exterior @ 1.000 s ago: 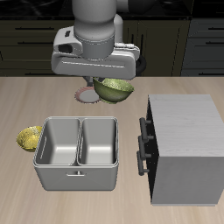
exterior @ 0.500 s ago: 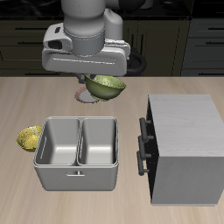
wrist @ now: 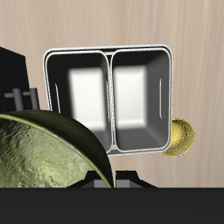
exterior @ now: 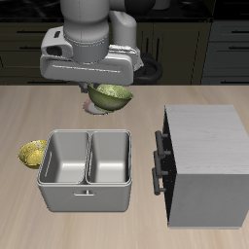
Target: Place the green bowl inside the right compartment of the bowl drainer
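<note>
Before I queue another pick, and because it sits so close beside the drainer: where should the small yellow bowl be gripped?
Take the small yellow bowl by its rim, on the side away from the bowl drainer, coming straight down with one of the fingers inside and one outside. It sits upright and open, and the drainer's wall crowds the other side.

A bulky grey-white arm (exterior: 89, 24) ends in a broad pale wrist block (exterior: 86, 65).

The green bowl (exterior: 112, 95), olive, glossy and mottled, hangs tilted in the air above the table, farther back than the bowl drainer (exterior: 88, 171). The bowl drainer, a grey metal tub with two equal wells and a small front handle, sits upright, both wells empty.
</note>
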